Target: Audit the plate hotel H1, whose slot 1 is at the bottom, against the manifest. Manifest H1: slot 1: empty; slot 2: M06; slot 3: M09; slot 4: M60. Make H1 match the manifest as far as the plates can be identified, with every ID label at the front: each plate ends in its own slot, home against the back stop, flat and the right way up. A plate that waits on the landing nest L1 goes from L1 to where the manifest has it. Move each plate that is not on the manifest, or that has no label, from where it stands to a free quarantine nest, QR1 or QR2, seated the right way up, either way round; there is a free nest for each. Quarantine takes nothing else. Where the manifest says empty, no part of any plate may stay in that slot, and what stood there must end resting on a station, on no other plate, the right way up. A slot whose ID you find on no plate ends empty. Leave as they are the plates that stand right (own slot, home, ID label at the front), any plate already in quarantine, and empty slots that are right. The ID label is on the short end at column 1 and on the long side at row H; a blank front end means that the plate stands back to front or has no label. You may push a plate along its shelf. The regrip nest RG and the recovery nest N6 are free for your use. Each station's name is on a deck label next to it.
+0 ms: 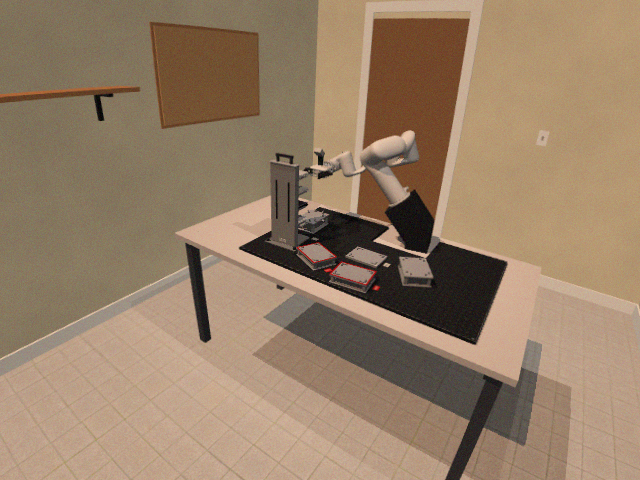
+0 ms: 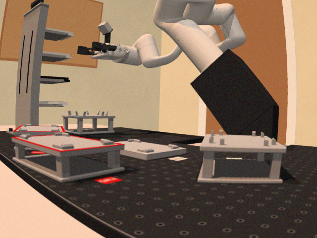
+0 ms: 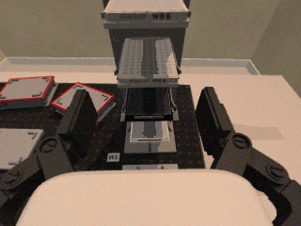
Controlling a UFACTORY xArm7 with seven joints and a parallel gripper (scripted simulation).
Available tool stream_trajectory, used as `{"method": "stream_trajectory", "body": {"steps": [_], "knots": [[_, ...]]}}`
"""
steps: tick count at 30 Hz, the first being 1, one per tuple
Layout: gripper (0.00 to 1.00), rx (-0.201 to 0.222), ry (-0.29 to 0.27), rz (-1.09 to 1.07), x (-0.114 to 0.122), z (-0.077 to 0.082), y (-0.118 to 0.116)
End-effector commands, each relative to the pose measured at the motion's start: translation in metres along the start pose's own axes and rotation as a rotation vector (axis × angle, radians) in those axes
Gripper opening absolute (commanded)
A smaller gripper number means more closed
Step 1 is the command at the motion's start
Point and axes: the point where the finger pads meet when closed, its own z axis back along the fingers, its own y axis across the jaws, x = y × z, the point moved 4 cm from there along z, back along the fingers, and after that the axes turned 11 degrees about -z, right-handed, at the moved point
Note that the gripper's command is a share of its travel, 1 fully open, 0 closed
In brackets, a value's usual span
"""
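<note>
The plate hotel H1 (image 2: 30,64) stands at the left end of the black deck. In the wrist view its top level holds a pale plate (image 3: 147,15) whose front label reads about W06. Below it lies a grey plate with wells (image 3: 148,61), then a dark plate (image 3: 148,101). The bottom level shows a pale surface (image 3: 150,132); I cannot tell if it is a plate. My gripper (image 2: 84,49) hovers in front of the hotel near the upper shelves, clear of them, open and empty. It also shows in the wrist view (image 3: 146,127).
The pinned nest (image 2: 88,123) in front of the hotel is empty. Two red-edged quarantine nests (image 2: 64,144) (image 2: 35,128) are empty. A flat nest (image 2: 151,149) and a raised nest (image 2: 241,146) are empty too. The arm's dark base (image 2: 235,97) stands behind them.
</note>
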Motion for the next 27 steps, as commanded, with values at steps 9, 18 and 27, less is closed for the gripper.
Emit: {"method": "stream_trajectory", "body": {"steps": [9, 18, 27], "knots": [[1.0, 0.0, -0.001, 0.002, -0.024, 0.0, -0.004], [1.0, 0.0, -0.001, 0.002, -0.047, 0.0, -0.008], [1.0, 0.0, -0.001, 0.002, -0.047, 0.0, -0.008]]}}
